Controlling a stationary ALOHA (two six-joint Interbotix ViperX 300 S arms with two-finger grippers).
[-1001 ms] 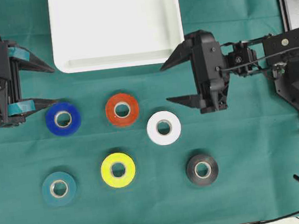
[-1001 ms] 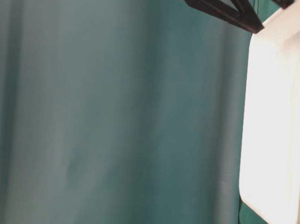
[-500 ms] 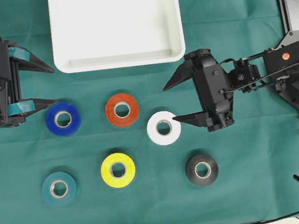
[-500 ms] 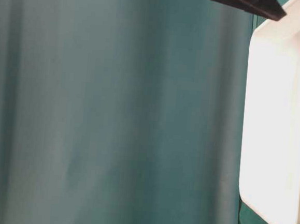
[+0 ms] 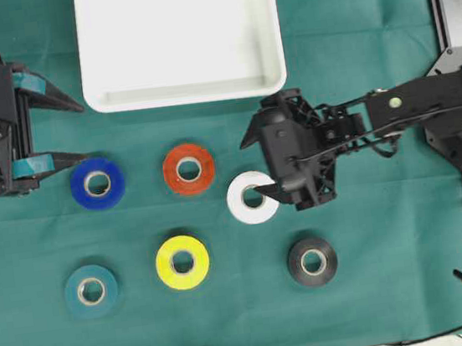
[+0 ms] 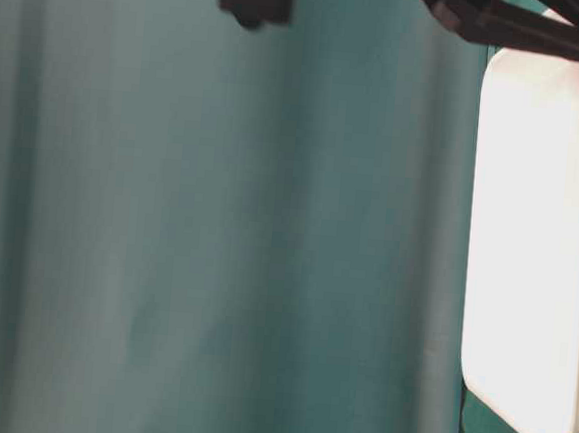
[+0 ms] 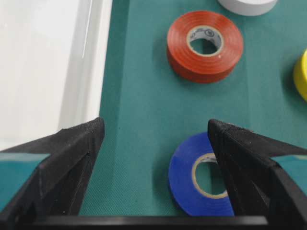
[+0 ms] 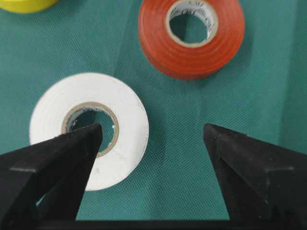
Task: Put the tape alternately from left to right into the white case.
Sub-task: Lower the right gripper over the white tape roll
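Overhead: right pincer (image 5: 251, 164) spread wide, one tip overlapping the white tape (image 5: 253, 197), hiding part of it; left pincer (image 5: 74, 131) gapes beside blue tape (image 5: 97, 183). The white case (image 5: 186, 93) is cut off at the far edge.
Table-level: case rim, blurred fingers only.
Right wrist: white roll's near edge hidden.

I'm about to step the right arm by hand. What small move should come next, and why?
Probably shift the right gripper sideways toward the white roll, then lower. Its jaws stand open, but one fingertip sits over the roll's core while the other hangs over bare cloth beside it, so the roll isn't between them. The white case holds no roll yet.
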